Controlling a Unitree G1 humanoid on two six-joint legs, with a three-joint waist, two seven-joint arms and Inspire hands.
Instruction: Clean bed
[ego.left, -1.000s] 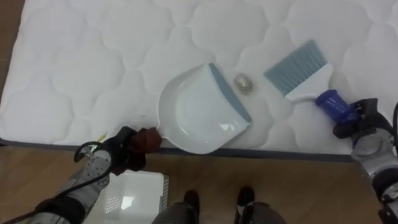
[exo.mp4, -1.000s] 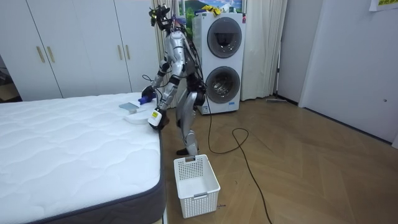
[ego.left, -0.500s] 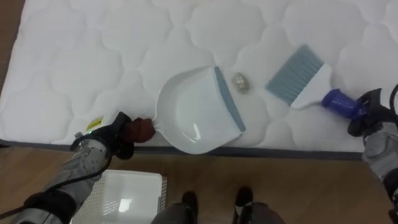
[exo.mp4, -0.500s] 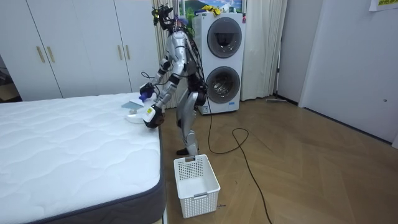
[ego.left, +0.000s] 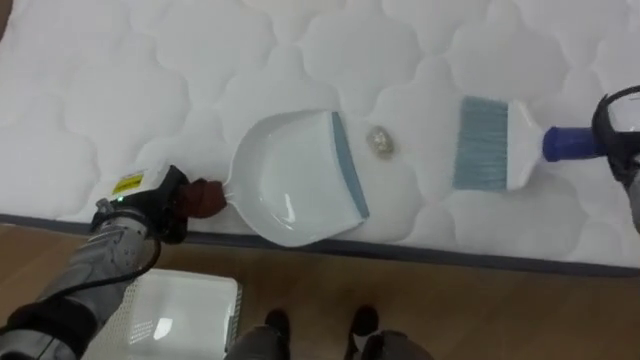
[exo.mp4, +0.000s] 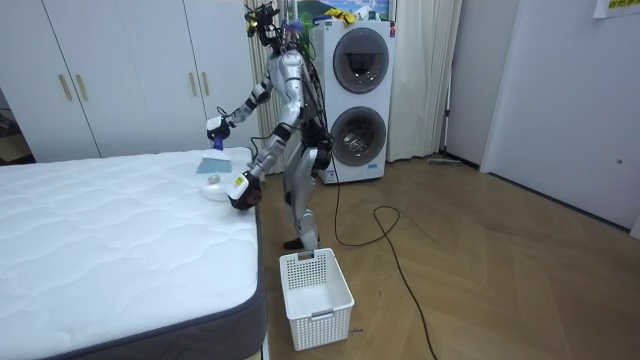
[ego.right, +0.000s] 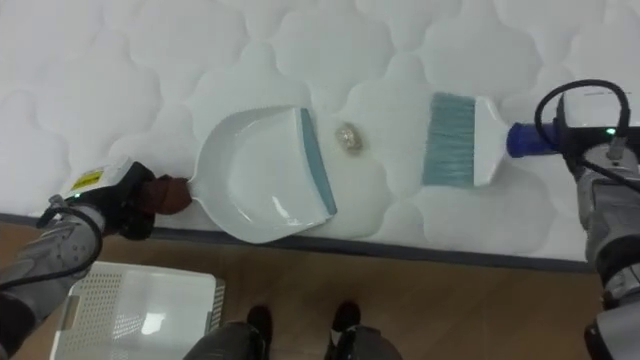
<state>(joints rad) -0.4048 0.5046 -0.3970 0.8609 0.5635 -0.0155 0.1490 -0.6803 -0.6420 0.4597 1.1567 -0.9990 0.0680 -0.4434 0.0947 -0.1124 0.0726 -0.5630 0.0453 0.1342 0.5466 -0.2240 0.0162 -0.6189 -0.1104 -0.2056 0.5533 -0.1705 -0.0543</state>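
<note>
Fingers (ego.left: 172, 205) are gripping the dustpan (ego.left: 290, 180) left, brush (ego.right: 455, 140) right; a hard sweep is risking flicking the scrap (ego.left: 379, 141) off the bed's (ego.left: 100, 80) near edge.

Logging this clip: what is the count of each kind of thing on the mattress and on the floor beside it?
dustpan: 1
brush: 1
crumpled scrap: 1
white basket on the floor: 1
Total: 4

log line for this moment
left hand: shut on dustpan handle | right hand: shut on brush handle | scrap: on bed between dustpan and brush | basket: floor by bed
</note>
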